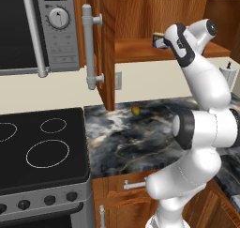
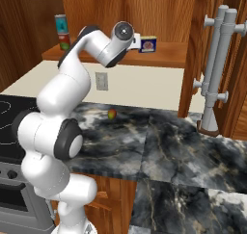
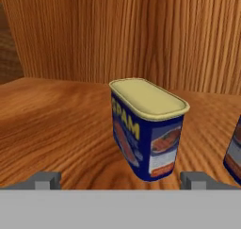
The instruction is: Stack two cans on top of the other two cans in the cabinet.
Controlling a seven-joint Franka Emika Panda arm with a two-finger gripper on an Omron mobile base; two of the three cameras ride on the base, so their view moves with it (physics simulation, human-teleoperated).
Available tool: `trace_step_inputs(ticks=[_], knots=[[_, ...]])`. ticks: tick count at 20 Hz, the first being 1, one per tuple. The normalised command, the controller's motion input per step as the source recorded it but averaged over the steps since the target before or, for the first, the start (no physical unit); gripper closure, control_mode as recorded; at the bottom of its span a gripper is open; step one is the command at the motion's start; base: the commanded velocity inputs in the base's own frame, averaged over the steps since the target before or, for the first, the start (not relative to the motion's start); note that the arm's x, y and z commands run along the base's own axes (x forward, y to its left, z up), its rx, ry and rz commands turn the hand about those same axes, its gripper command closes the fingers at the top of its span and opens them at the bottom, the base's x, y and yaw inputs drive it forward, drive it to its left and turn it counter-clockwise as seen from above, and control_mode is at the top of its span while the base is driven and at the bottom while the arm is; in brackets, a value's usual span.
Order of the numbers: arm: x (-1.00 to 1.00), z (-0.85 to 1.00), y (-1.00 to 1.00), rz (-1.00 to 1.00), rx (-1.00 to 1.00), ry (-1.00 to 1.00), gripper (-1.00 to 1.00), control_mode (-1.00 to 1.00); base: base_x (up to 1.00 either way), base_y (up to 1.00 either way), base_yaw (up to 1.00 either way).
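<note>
Left base view: the arm is reaching up into the cabinet (image 1: 108, 44), with the door swung open beside the microwave (image 1: 33, 30).

Right base view: a blue can (image 2: 148, 44) is sitting on the cabinet shelf just past the wrist, and two stacked cans are standing well off toward the shelf's far end.

Hand view: the gripper (image 3: 121, 180) is lining up on the blue can, fingers spread wide on either side, gripping nothing yet. Looks like the approach step; next it'll need to be pushing forward, then closing.

My open claw (image 3: 120, 180) faces the blue can (image 3: 147, 129) standing upright on the cabinet shelf (image 3: 56, 124). Bare board lies left of this can; another can (image 3: 235, 152) crowds its right side.
</note>
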Motion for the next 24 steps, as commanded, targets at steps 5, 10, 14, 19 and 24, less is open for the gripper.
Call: trace_step_inputs(ticks=[5,10,14,19,24], knots=[[-0.13,0.06,0.03,0.00,0.00,0.01,-1.00,-1.00,0.00,0.00,0.00],[0.02,0.07,0.02,0.00,-0.01,0.02,-1.00,-1.00,0.00,0.00,0.00],[0.17,0.07,-0.10,-0.05,-0.11,0.00,-1.00,-1.00,0.00,0.00,0.00],[0.18,0.03,-0.20,-0.07,-0.13,0.01,-1.00,-1.00,0.00,0.00,0.00],[0.20,0.00,-0.16,-0.04,-0.04,0.07,-1.00,-1.00,0.00,0.00,0.00]])
